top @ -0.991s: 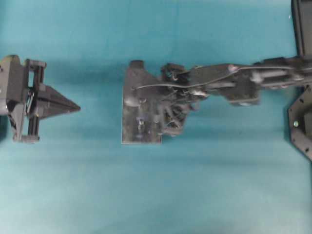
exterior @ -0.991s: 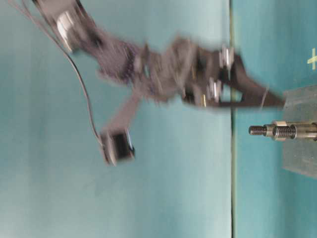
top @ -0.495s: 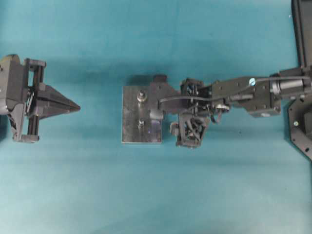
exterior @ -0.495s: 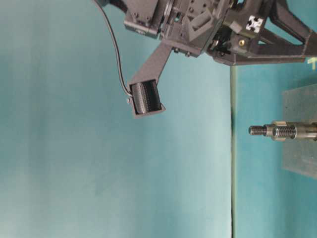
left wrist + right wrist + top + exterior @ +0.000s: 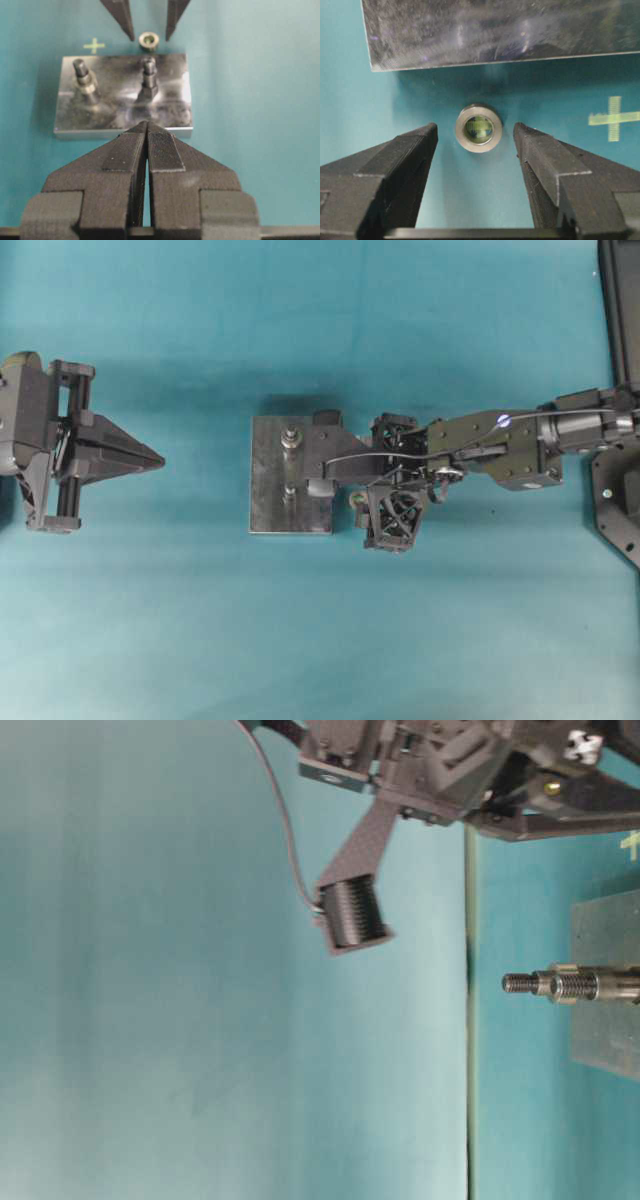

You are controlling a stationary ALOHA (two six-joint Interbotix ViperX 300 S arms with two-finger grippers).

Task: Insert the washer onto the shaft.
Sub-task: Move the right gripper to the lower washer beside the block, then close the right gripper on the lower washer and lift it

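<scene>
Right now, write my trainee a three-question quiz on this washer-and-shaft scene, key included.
1. True or false: the right gripper is shut on the washer.
2. Where does the washer lie? A) on a shaft B) on the table beside the plate C) in the left gripper
3. How many shafts stand on the plate?

Key:
1. False: its jaws stand open on either side of the washer, not touching it.
2. B
3. Two: one nearer the green cross, one nearer the washer.

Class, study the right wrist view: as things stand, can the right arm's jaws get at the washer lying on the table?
Probably yes. The right gripper stands open, its jaws either side of the washer, nothing between them; the plate lies just beyond.
</scene>
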